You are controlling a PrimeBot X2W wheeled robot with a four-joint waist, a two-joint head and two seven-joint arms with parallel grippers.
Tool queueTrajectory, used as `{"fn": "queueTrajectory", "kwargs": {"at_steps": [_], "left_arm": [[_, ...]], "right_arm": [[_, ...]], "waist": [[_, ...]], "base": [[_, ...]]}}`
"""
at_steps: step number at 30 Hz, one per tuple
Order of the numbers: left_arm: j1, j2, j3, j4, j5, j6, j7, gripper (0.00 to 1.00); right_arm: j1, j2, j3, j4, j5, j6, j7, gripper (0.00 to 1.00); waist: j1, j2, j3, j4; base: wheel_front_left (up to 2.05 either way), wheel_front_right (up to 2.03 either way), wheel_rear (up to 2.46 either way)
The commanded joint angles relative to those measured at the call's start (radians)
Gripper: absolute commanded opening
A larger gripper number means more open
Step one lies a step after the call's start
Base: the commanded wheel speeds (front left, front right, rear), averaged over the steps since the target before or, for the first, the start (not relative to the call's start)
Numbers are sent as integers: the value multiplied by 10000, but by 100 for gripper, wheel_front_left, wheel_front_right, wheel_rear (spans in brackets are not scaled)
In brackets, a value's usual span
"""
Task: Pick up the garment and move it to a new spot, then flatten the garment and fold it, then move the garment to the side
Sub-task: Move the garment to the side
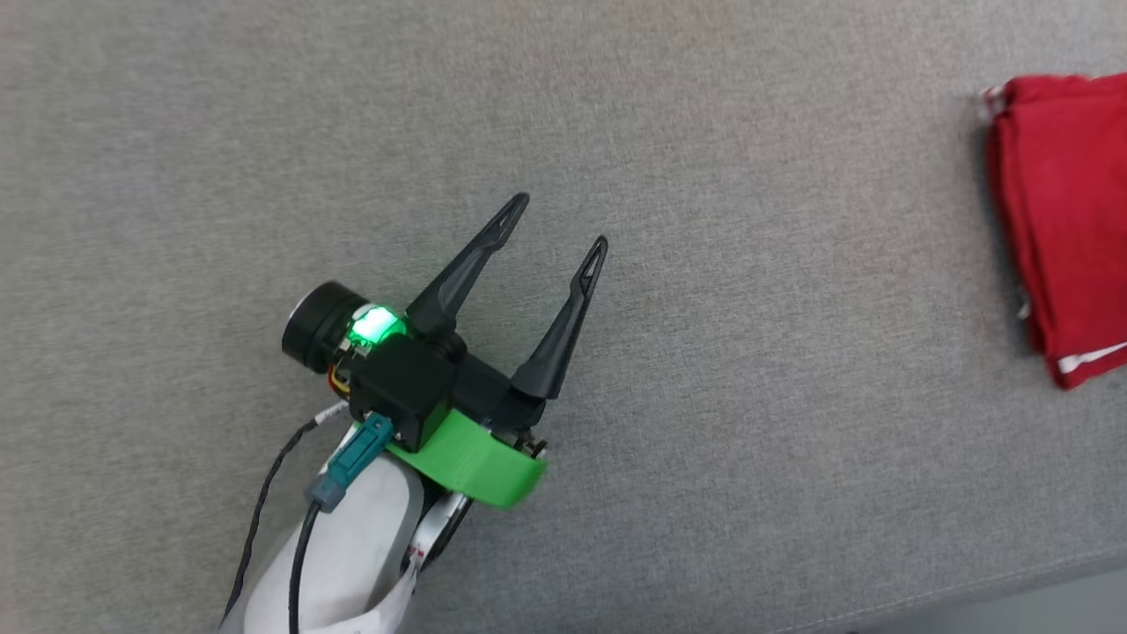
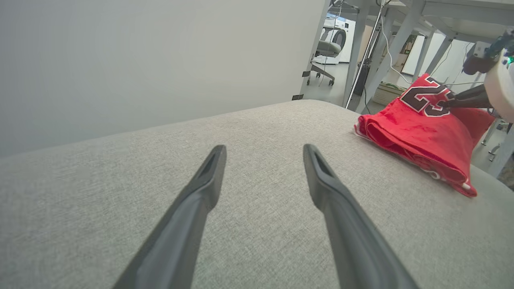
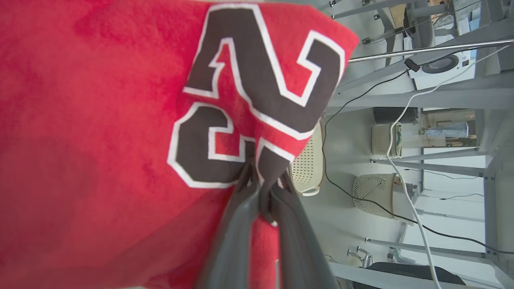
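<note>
Red jersey [image 1: 1070, 220] placement, read from the left: the left gripper [image 1: 560, 223] is over the grey upholstered surface [image 1: 792, 396], its fingers spread wide and empty, well apart from the folded cloth. The jersey lies at the surface's right edge, where the right gripper [image 3: 263, 180] is pinched tight on its fabric at the black "23" print [image 3: 257, 92].

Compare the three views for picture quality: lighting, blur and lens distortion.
Head view: soft, even light on the grey upholstery, a green lamp glowing behind the open left gripper, the garment slightly soft. Left wrist view: the wide lens bows the upholstery's far edge. Right wrist view: nearest red cloth is blurred, the right gripper pinching it soft, the background bright.
</note>
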Motion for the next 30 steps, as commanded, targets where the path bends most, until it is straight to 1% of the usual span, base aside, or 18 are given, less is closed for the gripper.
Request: {"fn": "queueTrajectory", "kwargs": {"at_steps": [1,5,11,12,13,14,16,17,20,23,27,30], "left_arm": [[-301,111,-34,-140,125,-30,-59,100],[-586,142,-202,-387,186,-31,-59,100],[-768,107,-309,-524,198,-31,-59,100],[-762,95,-318,-523,191,-31,-59,100],[-748,80,-334,-512,180,-31,-59,100],[-728,69,-340,-495,169,-31,-59,100],[-671,19,-314,-448,136,-28,-59,100],[-519,-138,-195,-330,45,-24,-59,100],[-289,-312,31,-200,-114,-15,-59,100],[-3,-432,327,-37,-222,-10,-59,100],[534,-624,941,204,-413,8,-59,100],[1010,-713,1462,462,-447,37,-59,100]], "right_arm": [[-300,46,-283,224,-203,-19,-164,0],[-676,205,-997,866,-676,-19,-433,0],[-927,572,-1595,1331,-1110,-19,-589,0],[-953,636,-1668,1363,-1191,-19,-619,35],[-980,733,-1780,1378,-1291,-19,-684,97],[-990,818,-1854,1384,-1362,-19,-721,100],[-988,997,-1977,1338,-1492,-19,-805,100],[-920,1292,-2118,1056,-1614,-19,-1030,100],[-825,1552,-2138,661,-1528,-19,-1184,100],[-696,1862,-2041,154,-1356,-19,-1315,100],[-436,2528,-1893,-733,-822,-19,-1437,100],[-54,3156,-1857,-1563,-352,-19,-1473,100]], "waist": [[-1,-1,771,-438],[-1,-1,1024,-371],[-1,-1,1135,-159],[-1,-1,1123,-122],[-1,-1,1086,-73],[-1,-1,1046,-42],[-1,-1,906,32],[-1,-1,421,188],[-1,-1,-123,307],[-1,-1,-760,451],[-1,-1,-1682,651],[-1,-1,-2415,841]], "base": [[0,0,0],[0,0,0],[0,0,0],[0,0,0],[0,0,0],[0,0,0],[0,0,0],[0,0,0],[0,0,0],[0,0,0],[0,0,0],[0,0,0]]}}
